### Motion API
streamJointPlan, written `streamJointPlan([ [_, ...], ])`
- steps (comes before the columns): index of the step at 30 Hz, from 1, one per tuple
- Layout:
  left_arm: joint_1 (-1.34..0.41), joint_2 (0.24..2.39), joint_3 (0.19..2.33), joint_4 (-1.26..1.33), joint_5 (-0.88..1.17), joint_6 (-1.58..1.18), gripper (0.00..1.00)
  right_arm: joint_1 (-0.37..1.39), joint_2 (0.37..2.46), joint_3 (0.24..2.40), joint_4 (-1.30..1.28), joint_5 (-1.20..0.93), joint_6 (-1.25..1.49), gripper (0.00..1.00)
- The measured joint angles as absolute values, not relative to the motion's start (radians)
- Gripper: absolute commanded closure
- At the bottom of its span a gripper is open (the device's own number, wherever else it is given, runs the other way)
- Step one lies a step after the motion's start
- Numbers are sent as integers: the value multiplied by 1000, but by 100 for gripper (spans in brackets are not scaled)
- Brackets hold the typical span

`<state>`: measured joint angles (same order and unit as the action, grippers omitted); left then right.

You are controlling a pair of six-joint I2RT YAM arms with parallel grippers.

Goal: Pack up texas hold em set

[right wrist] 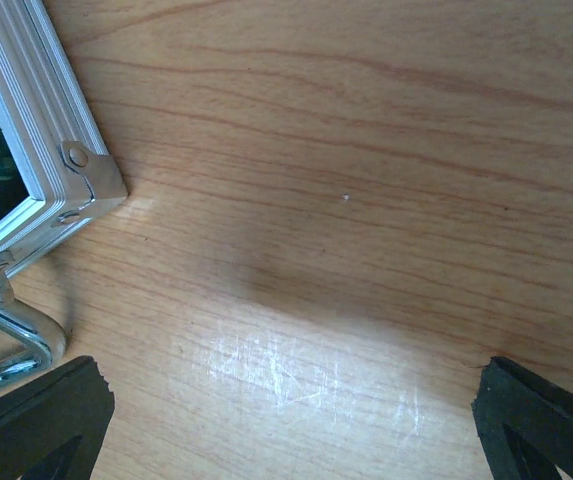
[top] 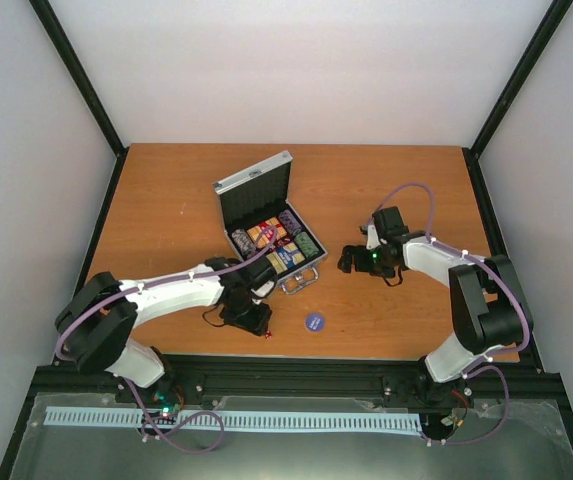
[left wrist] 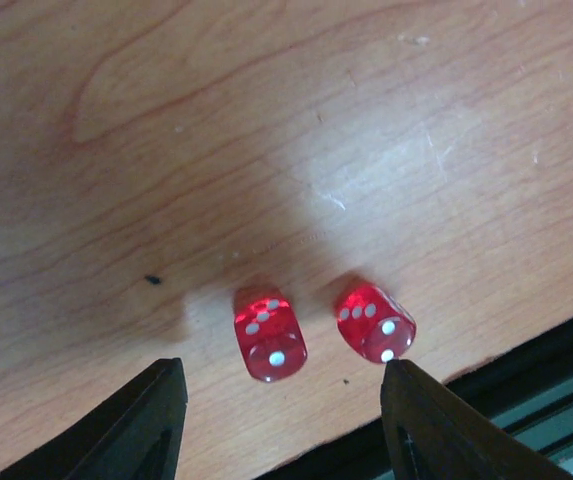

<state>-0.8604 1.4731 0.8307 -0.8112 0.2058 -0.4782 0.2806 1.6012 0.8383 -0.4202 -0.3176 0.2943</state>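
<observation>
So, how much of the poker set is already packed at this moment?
Done: chips and cards sit in the open case. In hand: the left gripper is open around two red dice lying near the table edge, not gripping them yet. Left: the dice, the blue disc on the table, and shutting the case. The right gripper is open and empty beside the case.

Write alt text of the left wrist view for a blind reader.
A red die and a second red die lie side by side, not touching, on the wooden table near its edge. The left gripper hangs above them, its black jaws open, their tips at the bottom of the picture.
</observation>
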Motion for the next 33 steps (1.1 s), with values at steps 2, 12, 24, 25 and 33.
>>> streamJointPlan([
  [2,-860,1491,832,-799,200,-481,47,282,1599,835,-416,-317,294,0],
  [12,-864,1536,841,-776,187,-499,72,282,1592,823,-403,-317,293,0],
  [24,-866,1530,841,-789,127,-520,99,282,1591,822,-400,-317,293,0],
  [25,-866,1529,842,-798,115,-519,99,282,1591,822,-400,-317,293,0],
  [33,-866,1502,1008,-931,17,-467,99,282,1591,822,-400,-317,293,0],
])
